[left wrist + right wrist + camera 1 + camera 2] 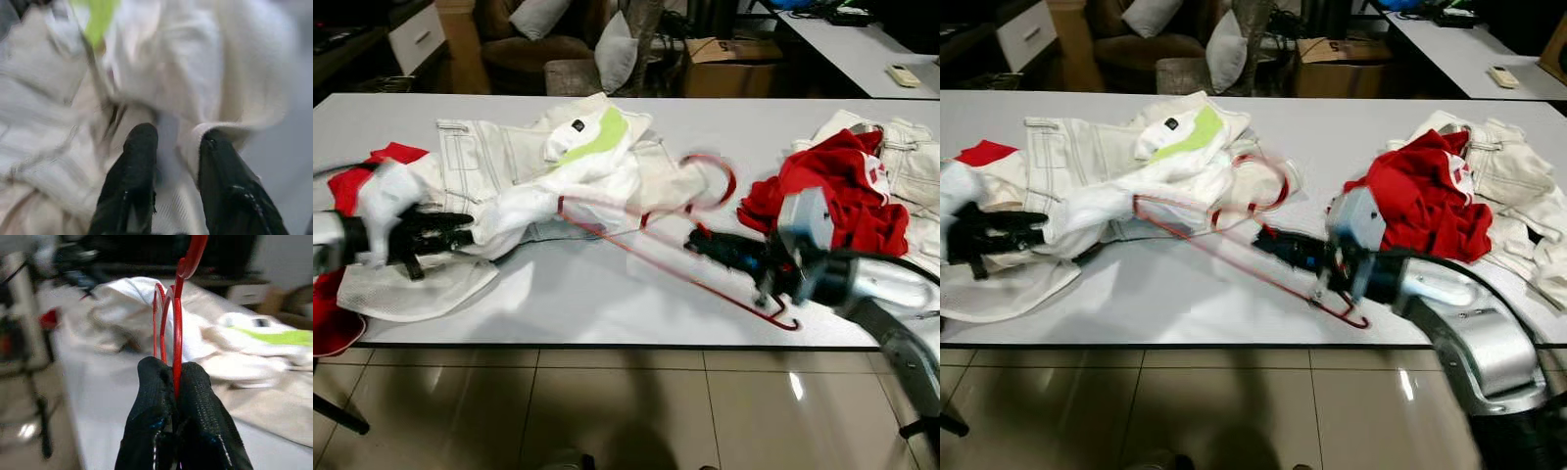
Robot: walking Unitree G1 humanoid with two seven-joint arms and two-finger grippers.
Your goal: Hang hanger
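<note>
Your right pincer (697, 241) is pressed together on the red hanger (646, 227), pinching the wire frame near where the hook rises; the right wrist view shows both fingers (156, 396) clamped with the red wire running up between them. The hanger lies low over the white worktop (607, 304), its hook (715, 178) blurred beside the white garment with the lime-green patch (578, 157), one corner reaching in front of that garment's cloth and the other end trailing toward the worktop's near edge.

Your left pincer (440, 235) is at the garment's near side. In the left wrist view its fingers (134, 161) stand a little apart with a fold of white fabric between them, so it looks to be open at the cloth, not gripping it.

A second heap, a red garment (842, 191) on pale trousers (915, 162), sits well apart on the right side of the worktop, and more red cloth (352, 186) shows at the far left.

By my reading you are in the threading step: hanger in one pincer, the other open at the garment, the shoulder of the frame yet to be worked into the garment. The next move calls for holding the cloth open with your left while your right slides the hanger arm inside. Watch that the wire does not snag a seam or drag the whole garment across the worktop.
</note>
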